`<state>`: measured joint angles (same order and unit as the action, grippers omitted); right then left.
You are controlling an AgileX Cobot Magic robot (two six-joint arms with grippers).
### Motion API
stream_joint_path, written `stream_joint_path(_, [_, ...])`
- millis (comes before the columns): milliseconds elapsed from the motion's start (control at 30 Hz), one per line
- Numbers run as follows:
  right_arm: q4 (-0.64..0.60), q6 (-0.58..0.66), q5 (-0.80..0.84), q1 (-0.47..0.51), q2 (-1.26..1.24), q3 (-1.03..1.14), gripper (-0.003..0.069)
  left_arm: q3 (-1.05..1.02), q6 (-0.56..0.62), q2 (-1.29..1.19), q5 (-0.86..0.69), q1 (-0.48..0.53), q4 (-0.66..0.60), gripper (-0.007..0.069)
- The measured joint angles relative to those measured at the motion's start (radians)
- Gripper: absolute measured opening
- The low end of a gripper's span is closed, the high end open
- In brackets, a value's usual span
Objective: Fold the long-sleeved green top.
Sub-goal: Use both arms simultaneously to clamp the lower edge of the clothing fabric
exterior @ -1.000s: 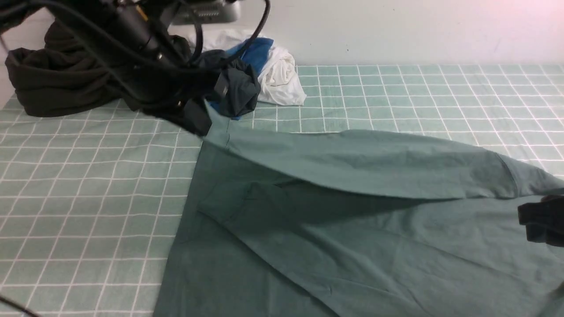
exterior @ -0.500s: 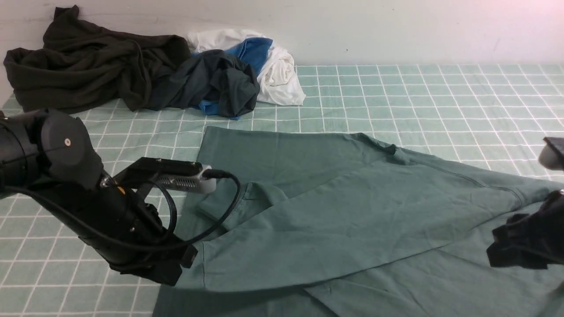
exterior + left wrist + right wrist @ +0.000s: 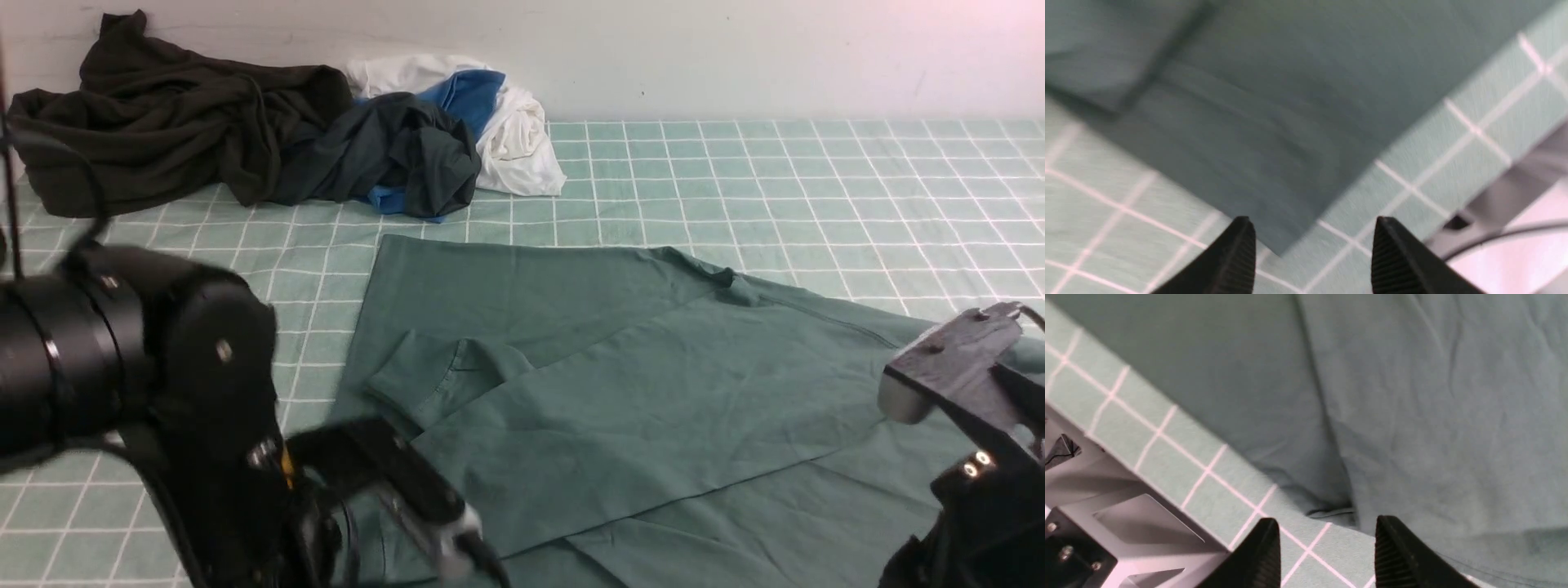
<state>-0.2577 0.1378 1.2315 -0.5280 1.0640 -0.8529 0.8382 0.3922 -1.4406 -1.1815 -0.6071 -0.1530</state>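
Note:
The green long-sleeved top (image 3: 620, 392) lies flat on the checked cloth (image 3: 775, 180), one sleeve laid slantwise across its body and a cuff (image 3: 433, 376) doubled back at the left. My left arm (image 3: 163, 384) hangs low at the front left. In the left wrist view my left gripper (image 3: 1313, 223) is open and empty, just off a corner of the top (image 3: 1274, 102). My right arm (image 3: 971, 392) stands at the front right. Its right gripper (image 3: 1327, 521) is open over checked cloth, beside the top's edge (image 3: 1412, 396).
A very dark olive garment (image 3: 163, 122) is heaped at the back left. Next to it lie a navy-grey garment (image 3: 400, 155) and white and blue cloth (image 3: 514, 131). The table's front edge and grey frame (image 3: 1106, 522) show close behind both grippers.
My left arm swung from the back left down to the front left, laying the sleeve flat across the top, then opened and let it go. The right arm shifted sideways at the right.

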Motion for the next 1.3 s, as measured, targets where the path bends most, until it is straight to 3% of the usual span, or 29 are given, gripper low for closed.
stream_joint_path(200, [0.030, 0.000, 0.009, -0.016, -0.092, 0.000, 0.0303, -0.189, 0.050, 0.003, 0.167, -0.193, 0.107, 0.0359])
stream_joint_path(500, [0.120, 0.000, 0.012, -0.018, -0.099, 0.000, 0.0303, -0.250, 0.046, 0.003, 0.424, -0.220, 0.217, 0.0367])
stream_joint_path(1067, [0.149, 0.000, 0.015, -0.018, -0.099, 0.000, 0.0303, -0.248, 0.047, -0.047, 0.354, -0.220, 0.193, 0.0367])
stream_joint_path(1200, [0.150, 0.000, 0.015, -0.018, -0.099, 0.000, 0.0303, -0.249, -0.016, -0.047, 0.383, -0.220, 0.246, 0.0367])
stream_joint_path(1300, [0.151, 0.000, 0.015, -0.018, -0.099, 0.000, 0.0303, -0.248, -0.135, -0.047, 0.390, -0.221, 0.286, 0.0351])
